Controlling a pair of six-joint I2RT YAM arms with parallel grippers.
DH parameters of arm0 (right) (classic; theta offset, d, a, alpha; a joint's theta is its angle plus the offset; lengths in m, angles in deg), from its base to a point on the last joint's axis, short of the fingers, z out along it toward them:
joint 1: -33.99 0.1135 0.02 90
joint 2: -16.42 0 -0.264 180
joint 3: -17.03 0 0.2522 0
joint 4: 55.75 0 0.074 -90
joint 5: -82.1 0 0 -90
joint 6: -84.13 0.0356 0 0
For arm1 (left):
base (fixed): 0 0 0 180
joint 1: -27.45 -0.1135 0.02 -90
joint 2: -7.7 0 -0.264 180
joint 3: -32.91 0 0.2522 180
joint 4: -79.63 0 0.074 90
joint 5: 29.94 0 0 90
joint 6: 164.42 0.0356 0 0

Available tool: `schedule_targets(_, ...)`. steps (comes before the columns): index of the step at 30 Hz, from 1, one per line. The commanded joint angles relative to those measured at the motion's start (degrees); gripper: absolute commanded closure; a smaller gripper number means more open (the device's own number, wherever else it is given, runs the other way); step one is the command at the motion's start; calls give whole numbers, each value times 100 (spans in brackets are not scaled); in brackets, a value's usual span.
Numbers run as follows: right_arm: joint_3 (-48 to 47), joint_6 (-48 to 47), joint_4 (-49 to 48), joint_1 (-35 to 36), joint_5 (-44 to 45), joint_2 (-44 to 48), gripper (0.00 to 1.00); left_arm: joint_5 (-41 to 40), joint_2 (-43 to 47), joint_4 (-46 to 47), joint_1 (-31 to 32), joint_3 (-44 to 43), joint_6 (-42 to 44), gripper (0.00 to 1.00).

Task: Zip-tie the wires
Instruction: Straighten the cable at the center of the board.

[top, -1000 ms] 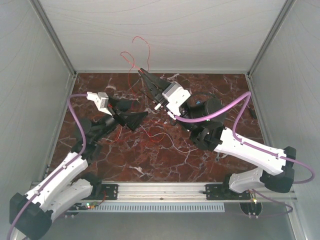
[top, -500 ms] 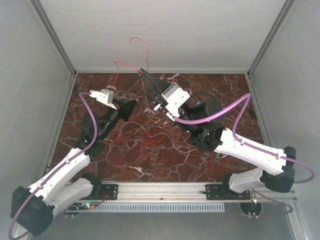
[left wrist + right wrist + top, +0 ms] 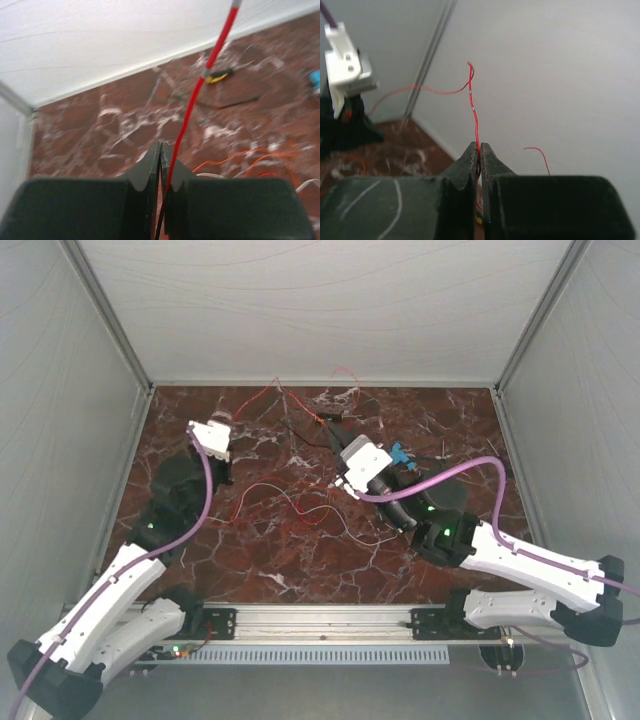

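Left wrist view: the left gripper (image 3: 161,155) is closed on a thin bendy red wire (image 3: 196,97) running up toward one o'clock. The right gripper (image 3: 480,152) pinches a red wire (image 3: 474,112) too. Bring both strands together slowly, without tugging, so neither slips.

The wires (image 3: 268,486) sprawl over the tabletop (image 3: 300,570) between the two arms, from mid-table to the back wall. The left claw (image 3: 160,148) sits far left, with one strand leading out of it, seemingly pinched. The right claw (image 3: 480,148) sits right of centre, a strand rising from between its tips.
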Motion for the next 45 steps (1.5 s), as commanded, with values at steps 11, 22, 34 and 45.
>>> schedule_targets(11,862,2117,2450,-845,729,-414,100,-1142,-884,-385,-651,317,1604,100)
schedule_targets(22,1018,2885,3519,-1124,-24,-1062,100,-662,-1996,-826,-785,318,1670,100)
schedule_targets(34,1070,3101,3662,-906,-570,-1689,100,-511,-1928,-1441,-759,737,1560,100)
schedule_targets(45,848,3096,3535,-612,-445,-2391,100,-853,-1744,-1554,-667,1288,1702,100)
